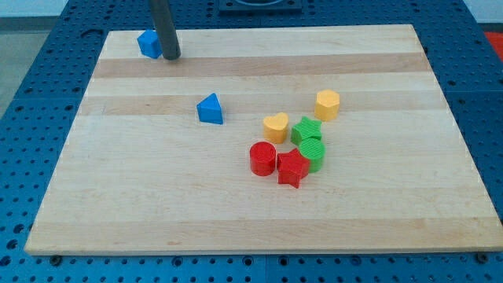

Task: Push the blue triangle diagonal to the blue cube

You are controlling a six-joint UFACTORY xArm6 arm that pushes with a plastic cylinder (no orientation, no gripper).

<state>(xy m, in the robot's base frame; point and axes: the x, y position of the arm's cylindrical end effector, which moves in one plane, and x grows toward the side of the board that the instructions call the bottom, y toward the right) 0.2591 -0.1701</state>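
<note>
The blue triangle lies on the wooden board left of the middle. The blue cube sits near the board's top left corner. My tip rests on the board right beside the cube, at its right side, touching or nearly touching it. The triangle is well below and to the right of my tip, apart from it.
A cluster of blocks lies right of the middle: a yellow heart, a yellow hexagon, a green star, a green cylinder, a red cylinder and a red star. The board's top edge runs just above the cube.
</note>
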